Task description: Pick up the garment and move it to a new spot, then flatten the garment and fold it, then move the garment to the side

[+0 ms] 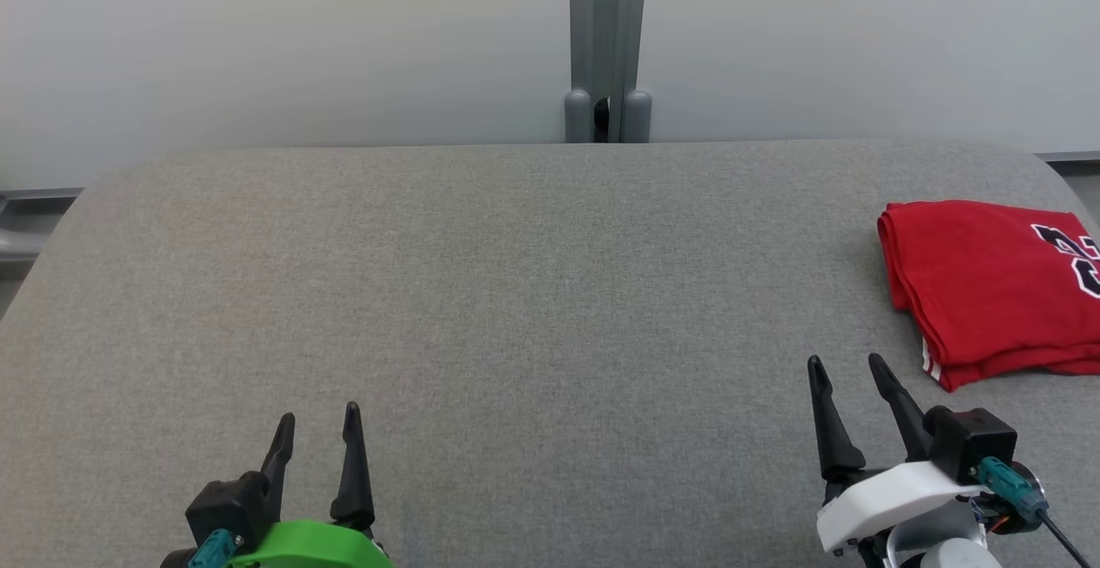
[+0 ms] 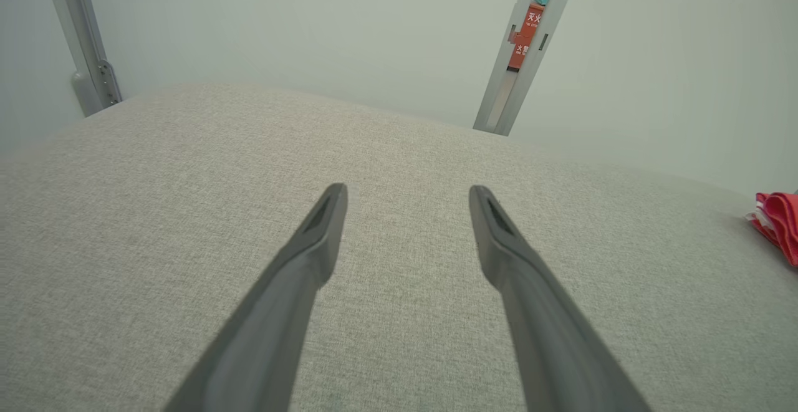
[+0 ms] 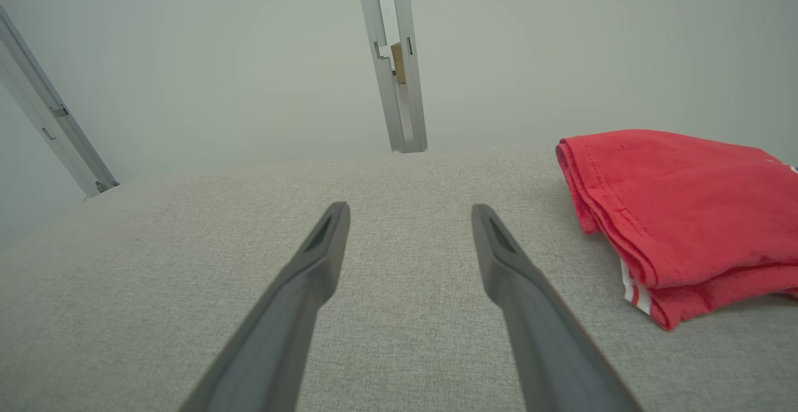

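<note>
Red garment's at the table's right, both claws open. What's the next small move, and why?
Probably just draw the right claw back a little: the folded red fabric garment already lies neatly stacked near the right edge of the grey fabric-covered table, apart from both claws. The right claw and left claw stand open and empty, so the job looks finished.

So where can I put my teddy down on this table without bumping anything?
The middle and left of the grey fabric table are bare, from the left gripper and right gripper at the near edge to the metal post at the back. The crowded bit is the right edge, where the folded red jersey lies just past the right gripper.
</note>
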{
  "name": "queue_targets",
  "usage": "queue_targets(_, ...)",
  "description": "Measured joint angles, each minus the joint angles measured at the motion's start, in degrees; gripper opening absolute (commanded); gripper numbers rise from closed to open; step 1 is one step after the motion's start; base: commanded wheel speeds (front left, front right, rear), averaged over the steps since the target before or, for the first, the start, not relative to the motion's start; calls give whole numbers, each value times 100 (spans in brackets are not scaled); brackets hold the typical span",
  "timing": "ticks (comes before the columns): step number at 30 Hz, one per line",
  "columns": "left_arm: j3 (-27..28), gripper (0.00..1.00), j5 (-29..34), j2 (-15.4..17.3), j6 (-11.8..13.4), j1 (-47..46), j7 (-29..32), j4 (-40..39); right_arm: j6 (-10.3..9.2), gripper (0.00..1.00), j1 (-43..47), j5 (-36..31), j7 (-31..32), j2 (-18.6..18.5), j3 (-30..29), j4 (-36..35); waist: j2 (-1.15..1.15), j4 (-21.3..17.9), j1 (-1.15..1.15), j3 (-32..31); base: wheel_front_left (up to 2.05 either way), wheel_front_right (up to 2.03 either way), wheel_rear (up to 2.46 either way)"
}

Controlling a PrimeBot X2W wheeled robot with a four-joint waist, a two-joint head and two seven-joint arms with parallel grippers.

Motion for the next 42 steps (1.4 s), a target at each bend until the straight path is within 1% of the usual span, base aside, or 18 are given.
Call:
queue_targets(7, -26, 100, -11, 1, -8, -1, 0, 16, 0, 100, 0, -1, -1, 1, -11, 8, 0, 23, 0, -7, 0, 0, 0)
queue_targets(11, -55, 100, -36, 8, -58, -1, 1, 26, 0, 100, 8, -12, -1, 1, -16, 8, 0, 32, 0, -21, 0, 0, 0)
queue_targets(12, -60, 0, -48, 3, -58, 2, 1, 46, 1, 0, 12, -12, -1, 3, -15, 25, 0, 35, 0, -23, 0, 0, 0)
queue_targets(16, -83, 0, -96, -38, -62, 72, 38, 205, 1, 0, 93, 38, 34, 35, -15, 193, 0, 33, 0, -21, 0, 0, 0)
queue_targets(29, 323, 0, -1145, -153, -311, 59, 394, 209, 1, 0, 81, 1426, 363, 36, -143, 198, 0, 13, 0, 14, 0, 0, 0)
queue_targets(42, 690, 0, -2078, -247, -530, -32, 700, 197, 0, 0, -18, 2614, 641, 34, -263, 181, 0, -6, 0, 47, 0, 0, 0)
